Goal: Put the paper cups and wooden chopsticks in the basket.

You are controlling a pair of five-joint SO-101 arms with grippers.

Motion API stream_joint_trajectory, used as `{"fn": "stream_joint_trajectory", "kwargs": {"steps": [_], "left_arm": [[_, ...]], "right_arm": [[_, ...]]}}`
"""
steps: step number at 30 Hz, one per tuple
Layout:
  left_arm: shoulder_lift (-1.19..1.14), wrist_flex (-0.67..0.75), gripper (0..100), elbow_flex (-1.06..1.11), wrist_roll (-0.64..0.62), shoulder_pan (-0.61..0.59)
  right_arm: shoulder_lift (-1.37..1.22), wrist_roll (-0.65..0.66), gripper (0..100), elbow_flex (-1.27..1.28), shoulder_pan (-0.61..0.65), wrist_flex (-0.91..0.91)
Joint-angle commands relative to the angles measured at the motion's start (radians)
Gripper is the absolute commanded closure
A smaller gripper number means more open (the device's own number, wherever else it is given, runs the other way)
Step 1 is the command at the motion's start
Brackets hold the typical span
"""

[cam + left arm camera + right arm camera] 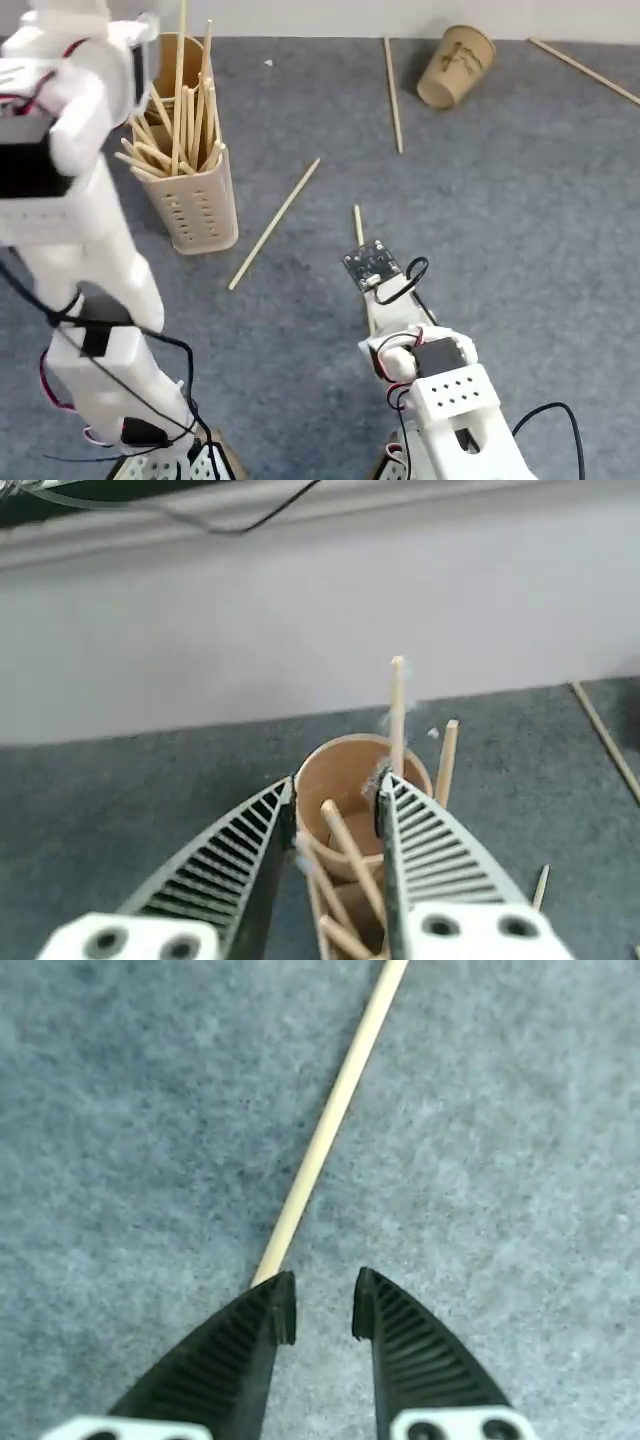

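Grey felt table (520, 250) | left gripper (336, 785): half open over basket (200, 212), grips nothing, probably placed so for a drop | right gripper (322, 1305): slightly apart, low at chopstick (330, 1120) end, not clamped yet, likely lining up | paper cup (455, 65): tipped, far from basket

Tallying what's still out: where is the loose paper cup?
In the high view the paper cup lies tipped over near the far edge of the table, just right of a loose chopstick and right of the basket.
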State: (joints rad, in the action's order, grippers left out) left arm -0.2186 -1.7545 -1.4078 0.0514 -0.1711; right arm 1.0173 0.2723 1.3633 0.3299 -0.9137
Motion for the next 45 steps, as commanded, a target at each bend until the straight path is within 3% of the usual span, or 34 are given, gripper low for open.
{"fn": "stream_joint_trajectory", "kwargs": {"steps": [1, 3, 7, 13, 18, 22, 27, 32, 37, 45], "left_arm": [[0.111, -0.021, 84, 0.104, 0.003, -0.076], [0.163, -0.020, 84, 0.232, 0.005, -0.085], [0.186, 0.035, 84, 0.470, 0.011, -0.031], [0.193, 0.094, 84, 0.545, -0.002, -0.082], [0.271, 0.064, 84, 0.461, -0.172, -0.302], [0.315, 0.002, 84, 0.466, -0.173, -0.446], [0.317, -0.005, 84, 0.654, -0.170, -0.616], [0.315, -0.005, 84, 0.928, 0.011, -0.642], [0.323, 0.009, 84, 1.208, 0.110, -0.647], [0.326, 0.311, 84, 1.641, 0.155, -0.647]], "right_arm": [[-0.004, -0.048, 88.9, -0.013, -0.101, 0.008], [-0.004, -0.089, 88.9, -0.015, -0.159, 0.010], [-0.004, -0.071, 88.9, -0.013, -0.140, 0.010], [-0.010, -0.061, 88.9, -0.015, -0.171, 0.010], [-0.013, -0.058, 88.9, -0.030, -0.076, 0.027], [-0.016, -0.066, 88.9, -0.102, -0.024, 0.033], [-0.051, -0.069, 88.9, -0.208, 0.068, 0.031], [-0.401, -0.129, 88.9, -0.409, 0.122, 0.012], [-0.782, -0.146, 88.9, -0.558, 0.108, 0.088], [-0.964, -0.138, 89.2, -0.602, 0.051, 0.147]]}}
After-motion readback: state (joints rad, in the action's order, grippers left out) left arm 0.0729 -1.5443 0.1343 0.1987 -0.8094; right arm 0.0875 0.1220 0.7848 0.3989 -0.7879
